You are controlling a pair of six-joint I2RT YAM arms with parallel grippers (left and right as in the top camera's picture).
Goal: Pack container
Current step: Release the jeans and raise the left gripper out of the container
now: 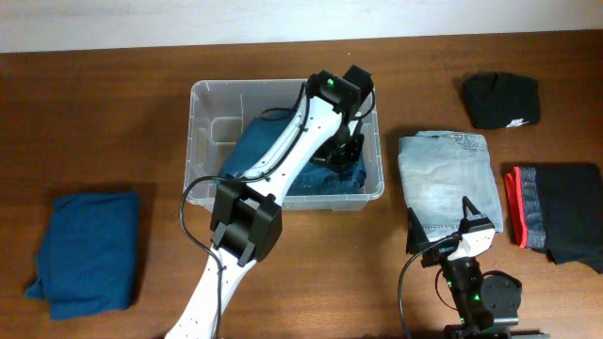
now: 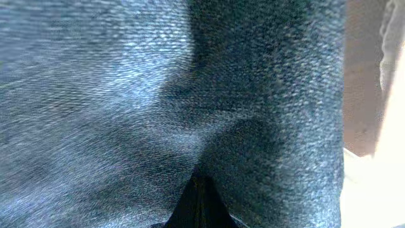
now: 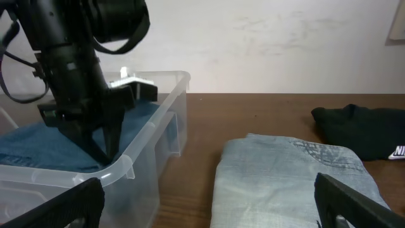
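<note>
Container (image 1: 194, 132) surrounds left arm's (image 1: 283, 155) closed fingers (image 3: 109, 138), pointing down at jeans (image 1: 250, 141).

A folded dark blue garment (image 1: 87, 250) is lying on the left part of the brown wooden tabletop (image 1: 113, 113), well apart from the other clothes. A folded pair of pale, light-wash jeans (image 1: 448, 179) is resting just beside the right wall of the container (image 1: 203, 113), with stitched seams showing at its far end. Beyond the jeans, toward the far right corner, a black garment (image 1: 501, 99) with a small white mark is sitting loosely bunched. At the right edge, a dark folded garment (image 1: 565, 212) is lying just beside the jeans, a red strip (image 1: 513, 202) showing along its left side.
</note>
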